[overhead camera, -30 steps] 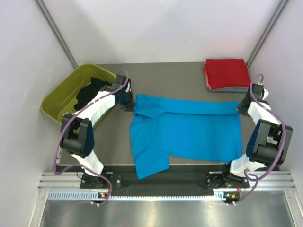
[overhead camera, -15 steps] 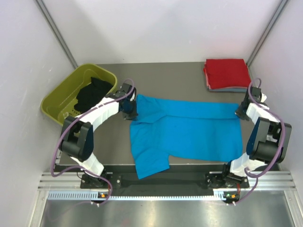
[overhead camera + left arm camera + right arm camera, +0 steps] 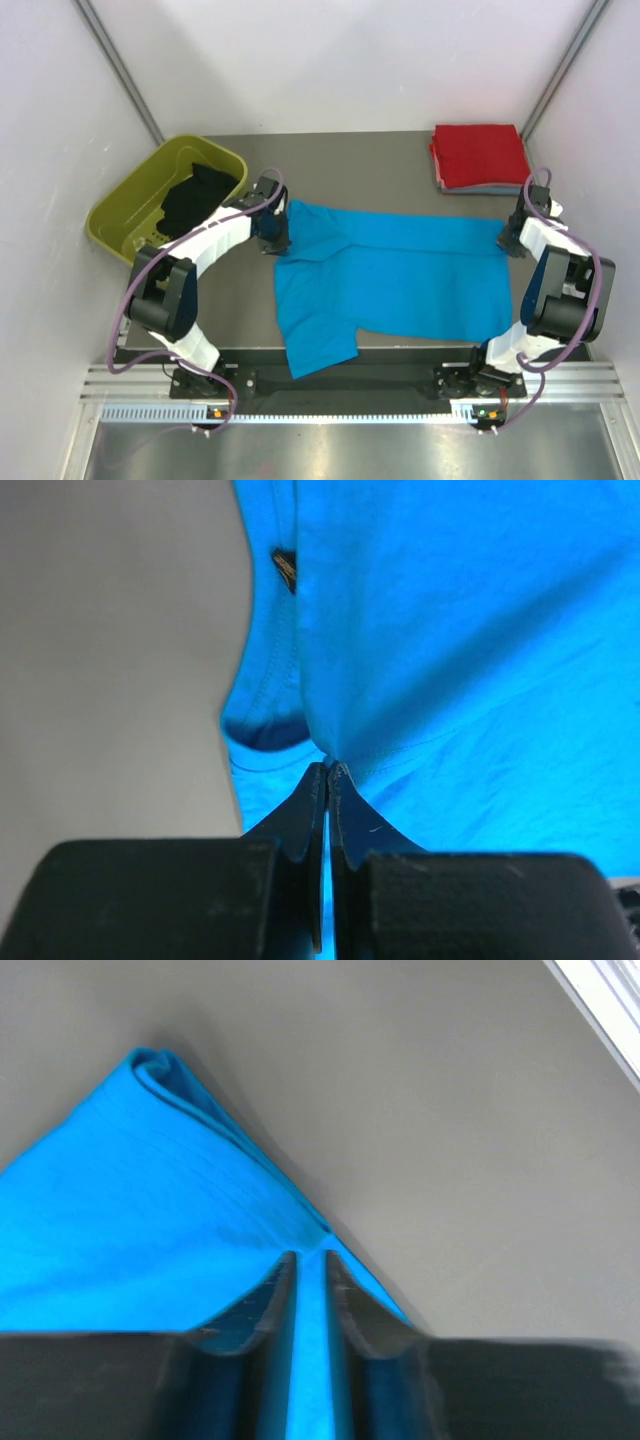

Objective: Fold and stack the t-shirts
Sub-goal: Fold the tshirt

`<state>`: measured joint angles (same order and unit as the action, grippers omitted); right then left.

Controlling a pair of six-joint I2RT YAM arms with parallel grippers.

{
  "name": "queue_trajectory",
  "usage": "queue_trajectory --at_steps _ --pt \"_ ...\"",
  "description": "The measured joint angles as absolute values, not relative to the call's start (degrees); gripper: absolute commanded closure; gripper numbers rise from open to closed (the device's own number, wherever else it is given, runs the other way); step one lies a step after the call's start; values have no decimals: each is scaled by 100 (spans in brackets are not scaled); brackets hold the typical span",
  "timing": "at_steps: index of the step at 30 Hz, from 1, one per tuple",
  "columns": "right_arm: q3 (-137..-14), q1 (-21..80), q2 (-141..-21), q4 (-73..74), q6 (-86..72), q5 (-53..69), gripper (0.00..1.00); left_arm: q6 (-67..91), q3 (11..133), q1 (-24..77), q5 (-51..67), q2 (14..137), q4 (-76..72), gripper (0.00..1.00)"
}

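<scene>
A turquoise t-shirt [image 3: 390, 270] lies spread across the table, its far edge folded over. My left gripper [image 3: 274, 230] sits at the shirt's far left corner, near the collar. In the left wrist view, that gripper [image 3: 328, 767] is shut on a pinch of the turquoise cloth [image 3: 460, 660]. My right gripper [image 3: 508, 238] is at the shirt's far right corner. Seen from the right wrist, its [image 3: 310, 1257] jaws stand slightly apart with the turquoise cloth [image 3: 150, 1220] showing in the gap. A folded red t-shirt [image 3: 480, 155] rests on a folded grey-blue one [image 3: 490, 189] at the far right. A black t-shirt [image 3: 195, 195] lies in the tub.
An olive-green plastic tub [image 3: 120, 215] stands at the far left of the table. The shirt's near sleeve [image 3: 320, 350] reaches the table's front edge by the arm bases. White walls close in on both sides.
My left gripper moved right and nearer with the shirt's corner in it, then stayed put. The right gripper shifted slightly nearer and its jaws have parted a little.
</scene>
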<state>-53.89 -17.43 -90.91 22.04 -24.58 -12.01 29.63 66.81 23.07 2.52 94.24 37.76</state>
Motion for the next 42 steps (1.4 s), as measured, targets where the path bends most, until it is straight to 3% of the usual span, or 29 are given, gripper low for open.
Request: queue_trajectory --at_steps 5,11,16,22,32,42 --pt "-5393 -1741 -8860 2491 -2482 -1105 67 2941 6735 2342 443 9421 3870 62" --pt "-5443 -1111 -8130 2510 -2714 -788 58 2615 7983 2244 419 9507 4176 58" --pt "-5391 582 -7999 2012 -3208 -419 53 2473 9190 1798 425 10053 4165 74" --pt "-5417 2845 -8372 1291 -4246 -331 49 2445 9146 1415 296 10704 4145 100" --pt "-6130 4683 -10182 257 -6462 -460 48 2475 8805 1476 152 11019 3673 100" --pt "-6158 5179 -10353 -132 -7977 -808 49 2475 8733 1476 215 11373 3203 100"
